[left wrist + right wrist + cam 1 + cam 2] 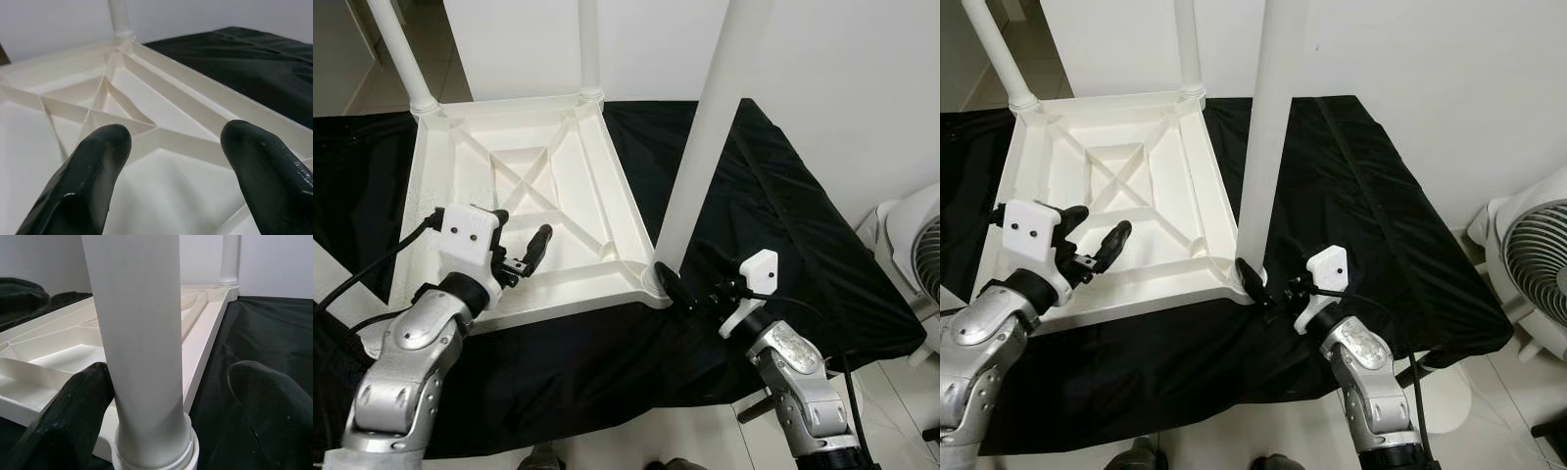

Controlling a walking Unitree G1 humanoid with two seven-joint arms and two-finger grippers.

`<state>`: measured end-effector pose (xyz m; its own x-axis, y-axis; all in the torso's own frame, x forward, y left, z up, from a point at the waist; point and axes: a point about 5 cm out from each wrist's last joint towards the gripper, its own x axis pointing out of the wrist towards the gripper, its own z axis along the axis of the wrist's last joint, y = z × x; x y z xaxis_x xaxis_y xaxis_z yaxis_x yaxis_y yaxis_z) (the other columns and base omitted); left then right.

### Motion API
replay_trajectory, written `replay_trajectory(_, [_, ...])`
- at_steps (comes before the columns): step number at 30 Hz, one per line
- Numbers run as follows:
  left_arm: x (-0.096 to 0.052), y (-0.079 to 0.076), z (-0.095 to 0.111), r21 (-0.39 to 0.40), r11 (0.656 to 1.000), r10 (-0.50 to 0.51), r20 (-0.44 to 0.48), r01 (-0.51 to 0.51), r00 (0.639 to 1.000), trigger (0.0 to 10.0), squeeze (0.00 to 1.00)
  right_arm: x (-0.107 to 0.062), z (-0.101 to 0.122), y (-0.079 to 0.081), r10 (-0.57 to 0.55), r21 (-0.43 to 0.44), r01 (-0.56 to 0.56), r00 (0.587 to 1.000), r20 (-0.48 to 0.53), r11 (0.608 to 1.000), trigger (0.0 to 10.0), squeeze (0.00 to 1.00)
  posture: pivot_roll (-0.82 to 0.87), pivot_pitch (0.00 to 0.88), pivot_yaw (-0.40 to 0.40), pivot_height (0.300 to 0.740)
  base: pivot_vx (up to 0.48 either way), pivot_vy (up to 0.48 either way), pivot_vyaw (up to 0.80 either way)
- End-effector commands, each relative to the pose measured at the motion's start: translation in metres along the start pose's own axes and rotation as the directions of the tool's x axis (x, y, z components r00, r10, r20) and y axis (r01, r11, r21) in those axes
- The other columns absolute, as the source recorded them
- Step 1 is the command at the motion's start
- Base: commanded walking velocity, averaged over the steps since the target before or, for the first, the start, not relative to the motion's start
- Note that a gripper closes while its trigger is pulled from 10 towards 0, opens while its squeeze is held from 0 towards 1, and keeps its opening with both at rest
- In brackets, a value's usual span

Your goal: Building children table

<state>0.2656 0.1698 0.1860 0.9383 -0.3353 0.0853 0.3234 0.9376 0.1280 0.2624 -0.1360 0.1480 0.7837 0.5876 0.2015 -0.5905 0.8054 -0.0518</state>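
Fingers (pixel 73 426) of right gripper (pixel 677 292) straddle table leg (pixel 705 137), open; left gripper (pixel 524 257) open over tabletop (pixel 597 186); fan (pixel 915 255) nearby.

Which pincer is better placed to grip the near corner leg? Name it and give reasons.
Right. The right pincer sits open at the base of the near corner leg, one finger against it in the wrist view. The left pincer hovers open above the upturned tabletop, far from that leg.
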Motion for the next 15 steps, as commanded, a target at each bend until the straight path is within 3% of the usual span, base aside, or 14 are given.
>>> replay_trajectory(1, [0.001, 0.007, -0.004, 0.006, 0.995, 0.095, -0.007, -0.095, 0.995, 10.0, 0.0, -0.002, -0.004, -0.007, -0.057, 0.002, 0.057, 0.998, -0.017, 0.998, 10.0, 0.0, 0.13, 0.085, -0.025, 0.74, 0.0, 0.0, 0.0])
replay_trajectory(6, [0.003, 0.006, -0.013, 0.0, 0.991, 0.137, -0.002, -0.137, 0.991, 10.0, 0.0, -0.001, -0.006, -0.004, -0.103, 0.01, 0.103, 0.995, -0.014, 0.995, 10.0, 0.0, 0.12, 0.084, -0.062, 0.74, 0.0, 0.0, 0.0])
replay_trajectory(11, [0.01, 0.018, -0.023, -0.063, 0.945, 0.318, -0.049, -0.321, 0.947, 10.0, 0.0, 0.011, -0.01, 0.003, -0.188, 0.004, 0.188, 0.982, -0.007, 0.982, 10.0, 0.0, 0.11, 0.075, -0.066, 0.74, 0.0, 0.0, 0.0])
replay_trajectory(15, [0.008, 0.016, -0.023, -0.043, 0.939, 0.34, -0.048, -0.342, 0.939, 10.0, 0.0, 0.011, -0.013, 0.002, -0.259, -0.029, 0.258, 0.966, -0.002, 0.966, 10.0, 0.0, 0.13, 0.059, -0.065, 0.74, 0.0, 0.0, 0.0])
